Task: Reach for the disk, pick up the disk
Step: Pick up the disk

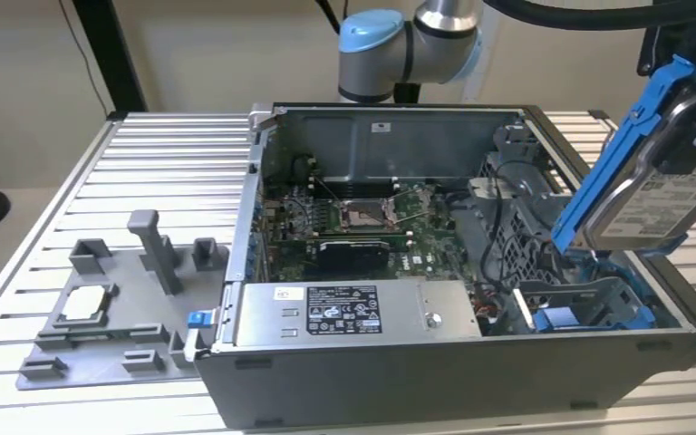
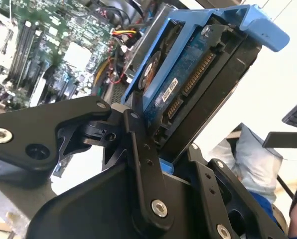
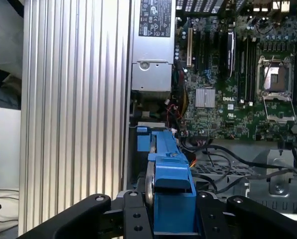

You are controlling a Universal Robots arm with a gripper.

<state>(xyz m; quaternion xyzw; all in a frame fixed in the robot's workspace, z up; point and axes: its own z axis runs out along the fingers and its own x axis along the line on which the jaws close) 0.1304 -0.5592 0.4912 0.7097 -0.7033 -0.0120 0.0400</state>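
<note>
The hand [image 1: 687, 54] is sitting at the upper corner on the exterior view's right, where the frame edge is cutting most of it off, so its black body is hard to make out there. In both wrist views its black linkages are filling the foreground, and the fingers [image 2: 143, 159] are pressing together on the disk [image 1: 644, 172], clamping it by one end. The disk is hanging in the air, tilted steeply, above the blue drive bay [image 1: 572, 313] at the near corner of the open computer case [image 1: 445, 372] on the exterior view's right, clear of the bay. Its blue carrier frame [image 2: 260, 22] is wrapping around its edges, and the second wrist view is showing its circuit-board side with the connector. The grey power-supply box [image 1: 348, 313] is lying along the case's near wall, and the motherboard [image 3: 238, 99] is lying exposed inside. The case is resting on a slatted metal counter [image 1: 155, 154], beside a grey fixture tray [image 1: 106, 317].
</note>
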